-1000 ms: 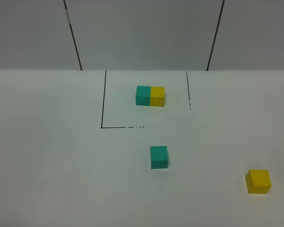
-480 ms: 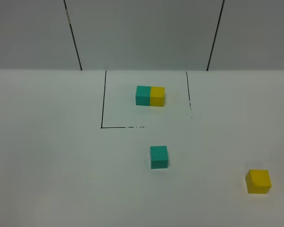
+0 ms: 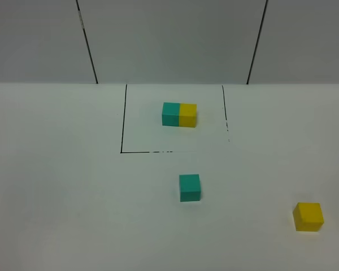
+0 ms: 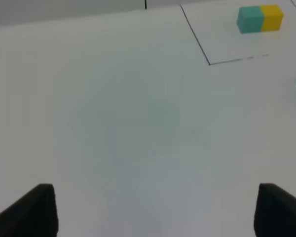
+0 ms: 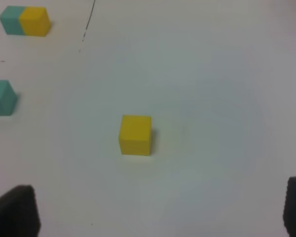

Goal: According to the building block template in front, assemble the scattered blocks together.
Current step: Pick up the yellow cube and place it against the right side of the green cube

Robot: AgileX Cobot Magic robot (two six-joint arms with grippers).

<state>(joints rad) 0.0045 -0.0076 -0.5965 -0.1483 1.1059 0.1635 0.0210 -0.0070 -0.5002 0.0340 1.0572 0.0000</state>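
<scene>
Teal cube (image 3: pixel 189 187) lies just outside the outlined square (image 3: pixel 122 124) holding the template (image 3: pixel 179 114), yellow cube (image 3: pixel 308 217) well apart to its right; both look light, rigid and matte, best pinched across opposite flat faces, while left gripper (image 4: pixel 155 210) and right gripper (image 5: pixel 155 207) gape empty.

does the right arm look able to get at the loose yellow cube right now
Probably yes: the yellow cube sits alone ahead of the right tool, whose jaws stand open, and the teal cube is well apart from it.
</scene>
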